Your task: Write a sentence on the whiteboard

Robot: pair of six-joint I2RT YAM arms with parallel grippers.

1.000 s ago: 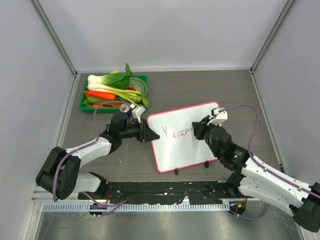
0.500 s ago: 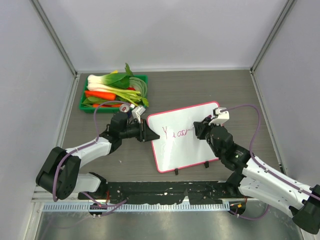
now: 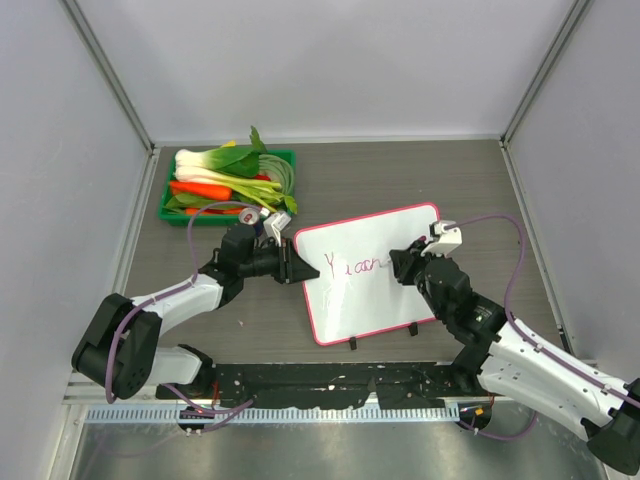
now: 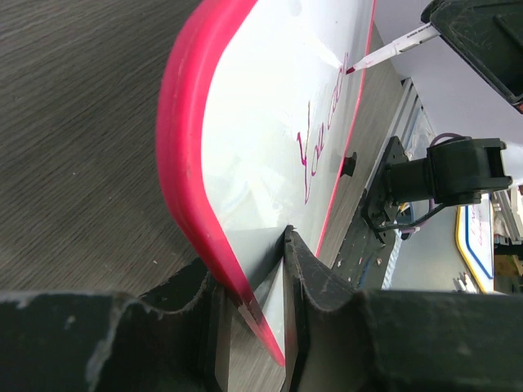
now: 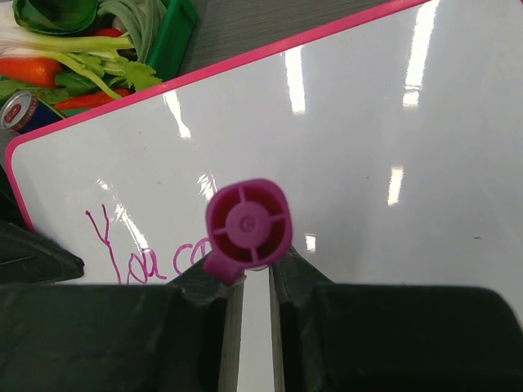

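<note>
The whiteboard, white with a pink-red frame, lies tilted on the table's middle. My left gripper is shut on its left edge; the left wrist view shows the frame pinched between the jaws. My right gripper is shut on a pink marker, tip on the board. The sentence reads "You can" in thin pink cursive; it also shows in the left wrist view and in part in the right wrist view.
A green tray of vegetables, with bok choy, leek and carrots, stands at the back left. A small can lies by the tray's near edge. Grey walls close in the table on three sides.
My right gripper has moved rightward along the board with the marker, and the pink writing has grown longer. The left arm has not moved.
</note>
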